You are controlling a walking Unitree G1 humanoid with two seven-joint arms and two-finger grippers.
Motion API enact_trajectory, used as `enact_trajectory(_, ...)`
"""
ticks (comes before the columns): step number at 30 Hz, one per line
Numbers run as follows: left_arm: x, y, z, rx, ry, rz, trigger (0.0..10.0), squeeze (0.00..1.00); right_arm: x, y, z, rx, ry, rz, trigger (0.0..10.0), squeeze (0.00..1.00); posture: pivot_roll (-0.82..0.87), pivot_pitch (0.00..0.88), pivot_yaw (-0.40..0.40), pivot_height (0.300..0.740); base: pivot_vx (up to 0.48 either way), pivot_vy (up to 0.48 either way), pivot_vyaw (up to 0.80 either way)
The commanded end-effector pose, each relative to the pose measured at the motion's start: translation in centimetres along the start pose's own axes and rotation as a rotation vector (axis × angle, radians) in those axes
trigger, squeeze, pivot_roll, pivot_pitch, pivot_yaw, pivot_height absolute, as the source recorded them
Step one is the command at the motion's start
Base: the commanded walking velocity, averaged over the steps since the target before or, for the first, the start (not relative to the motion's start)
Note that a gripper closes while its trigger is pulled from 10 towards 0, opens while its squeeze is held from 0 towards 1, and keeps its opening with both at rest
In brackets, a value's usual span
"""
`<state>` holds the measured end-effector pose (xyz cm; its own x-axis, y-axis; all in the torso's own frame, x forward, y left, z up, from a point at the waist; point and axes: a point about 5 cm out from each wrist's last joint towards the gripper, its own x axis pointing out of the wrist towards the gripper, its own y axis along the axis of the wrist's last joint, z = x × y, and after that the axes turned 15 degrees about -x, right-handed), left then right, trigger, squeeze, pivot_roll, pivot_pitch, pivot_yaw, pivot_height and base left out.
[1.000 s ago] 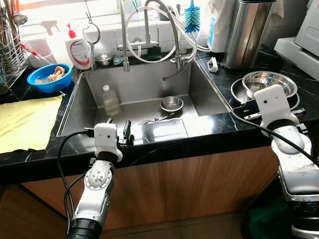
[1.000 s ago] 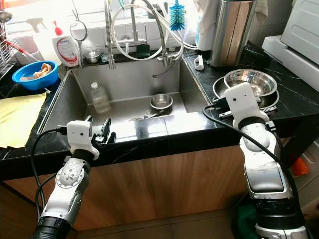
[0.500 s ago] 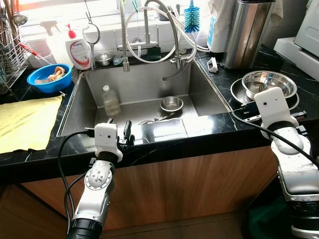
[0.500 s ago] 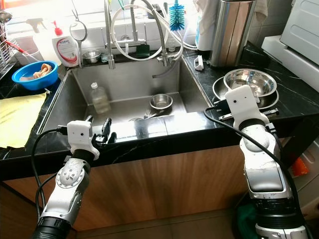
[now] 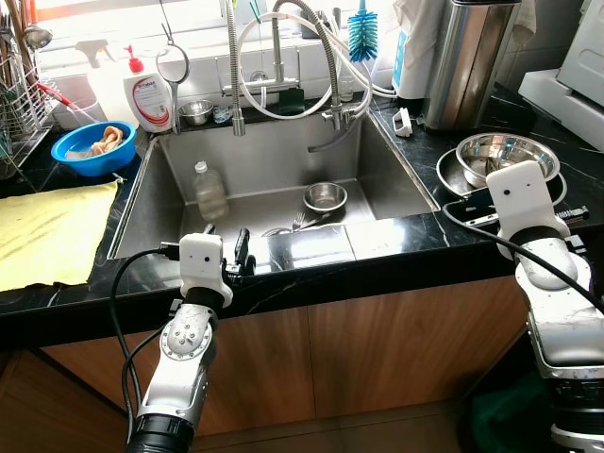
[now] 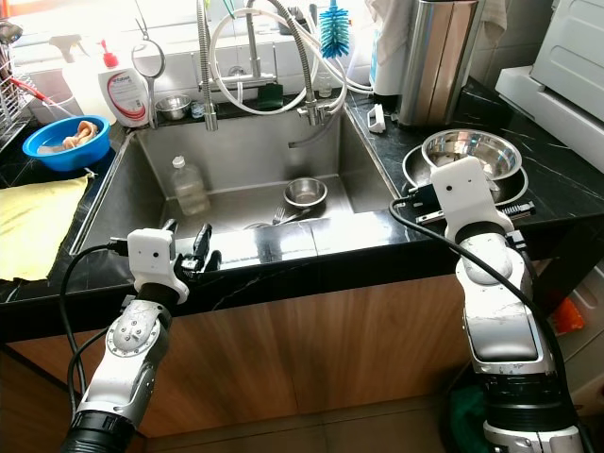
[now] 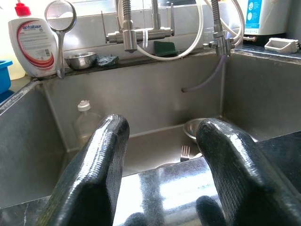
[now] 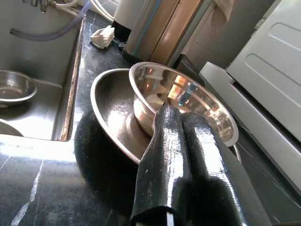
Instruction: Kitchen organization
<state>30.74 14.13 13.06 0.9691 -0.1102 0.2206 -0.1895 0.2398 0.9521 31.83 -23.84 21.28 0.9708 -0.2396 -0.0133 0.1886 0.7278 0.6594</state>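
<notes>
Black fingers of the right gripper point(image 8: 188, 117) lie pressed together, closed on nothing, their tips over the near rim of a steel bowl point(image 8: 188, 101) that sits inside a wider steel pan point(image 8: 110, 113) on the dark counter point(image 5: 396, 236) to the right of the sink point(image 5: 274, 160); whether the tips touch the rim is hard to tell. Behind the bowl stands a tall steel bin point(image 5: 467, 61), with a small white holder point(image 8: 103, 36) near its foot and a white appliance point(image 5: 571, 80) further right. The left gripper point(image 7: 160, 165) rests on the counter's front edge at the sink, its two fingers spread apart and holding nothing. Beyond it, down in the sink, are a clear plastic bottle point(image 5: 210, 192) standing upright at the left, a small steel bowl point(image 5: 325, 196) and a fork point(image 7: 185, 152) just beside it. A coiled spring tap point(image 5: 283, 57) and hoses hang over the back of the sink. On the ledge behind stand a white soap bottle point(image 5: 148, 96), a round strainer point(image 5: 173, 68), another little steel bowl point(image 5: 195, 112) and a blue bottle brush point(image 5: 363, 33). Left of the sink sit a blue bowl point(image 5: 92, 148) and a yellow cloth point(image 5: 47, 231), with a dish rack point(image 5: 19, 94) at the edge.
</notes>
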Motion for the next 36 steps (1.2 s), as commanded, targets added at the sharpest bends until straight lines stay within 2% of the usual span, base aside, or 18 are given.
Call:
enact_trajectory(1,0.3,0.1,0.0,0.004,-0.005,0.003,10.0,0.0,0.1,1.2,1.3,0.028,-0.078,0.04,0.0,0.0,-0.18,0.0,0.1,0.74,0.0,0.0,0.0)
enact_trajectory(4,0.3,0.1,0.1,0.001,-0.008,0.004,10.0,0.0,0.1,1.6,2.1,0.029,-0.128,0.048,0.0,0.0,-0.18,0.0,0.1,0.74,0.0,0.0,0.0)
enact_trajectory(5,0.3,0.1,0.2,0.0,-0.009,0.005,10.0,0.0,0.2,1.6,2.4,0.021,-0.15,0.044,5.4,0.0,-0.18,0.0,0.097,0.74,0.0,0.0,0.0)
enact_trajectory(6,0.3,0.1,0.2,0.0,-0.01,0.005,10.0,0.0,0.2,1.6,2.5,0.016,-0.158,0.042,5.4,0.0,-0.18,0.0,0.097,0.74,0.0,0.0,0.0)
enact_trajectory(7,0.3,0.1,0.2,0.0,-0.009,0.005,10.0,0.0,0.2,1.6,2.5,0.016,-0.158,0.042,10.0,0.0,-0.18,0.0,0.097,0.74,0.0,0.0,0.0)
enact_trajectory(14,0.2,0.1,-0.1,0.002,0.0,0.006,10.0,0.0,0.1,2.7,2.0,-0.092,-0.163,0.114,10.0,0.0,-0.18,0.0,0.094,0.74,0.0,0.0,0.0)
enact_trajectory(18,0.2,0.1,-0.1,0.001,0.002,0.007,10.0,0.0,-0.1,3.7,1.1,-0.041,-0.12,0.206,10.0,0.0,-0.18,0.0,0.094,0.74,0.0,0.0,0.0)
enact_trajectory(19,0.2,0.1,-0.1,0.0,0.003,0.007,10.0,0.0,-0.2,4.4,0.7,-0.033,-0.093,0.263,10.0,0.0,-0.18,0.0,0.095,0.74,0.0,0.0,0.0)
enact_trajectory(21,0.2,0.1,0.0,0.0,0.002,0.007,10.0,0.0,-0.3,5.0,0.0,-0.038,-0.047,0.306,10.0,0.0,-0.18,0.0,0.095,0.74,0.0,0.0,0.0)
enact_trajectory(22,0.2,0.1,0.1,0.0,0.0,0.007,10.0,0.0,-0.5,5.3,-1.4,-0.046,0.039,0.351,10.0,0.0,-0.19,0.0,0.095,0.74,0.0,0.0,0.0)
enact_trajectory(23,0.2,0.1,0.2,-0.001,0.0,0.007,10.0,0.0,-0.6,5.5,-1.8,-0.004,0.075,0.37,10.0,0.0,-0.18,0.0,0.094,0.74,0.0,0.0,0.0)
enact_trajectory(24,0.2,0.1,0.2,-0.001,0.0,0.007,10.0,0.0,-0.6,5.5,-1.8,-0.004,0.075,0.37,10.0,0.0,-0.18,0.0,0.094,0.74,0.0,0.0,0.0)
enact_trajectory(25,0.2,0.1,0.1,-0.002,0.001,0.008,10.0,0.0,-0.8,5.9,-2.3,0.082,0.118,0.405,10.0,0.0,-0.18,0.0,0.093,0.74,0.0,0.0,0.0)
enact_trajectory(26,0.2,0.1,0.1,-0.002,0.002,0.009,10.0,0.0,-0.9,6.0,-2.5,0.117,0.132,0.422,10.0,0.0,-0.18,0.0,0.093,0.74,0.0,0.0,0.0)
enact_trajectory(32,0.2,0.2,-0.2,0.006,0.008,0.012,10.0,0.0,-1.0,7.1,-3.9,0.239,0.266,0.52,10.0,0.0,-0.18,0.0,0.099,0.74,0.0,0.0,0.0)
enact_trajectory(34,0.2,0.2,-0.2,0.006,0.007,0.011,10.0,0.0,-0.7,7.0,-4.3,0.237,0.269,0.512,10.0,0.0,-0.18,0.0,0.099,0.74,0.0,0.0,0.0)
enact_trajectory(36,0.3,0.2,0.0,0.005,0.004,0.011,10.0,0.0,-0.3,7.0,-5.4,0.215,0.319,0.516,10.0,0.0,-0.18,0.0,0.099,0.74,0.0,0.0,0.0)
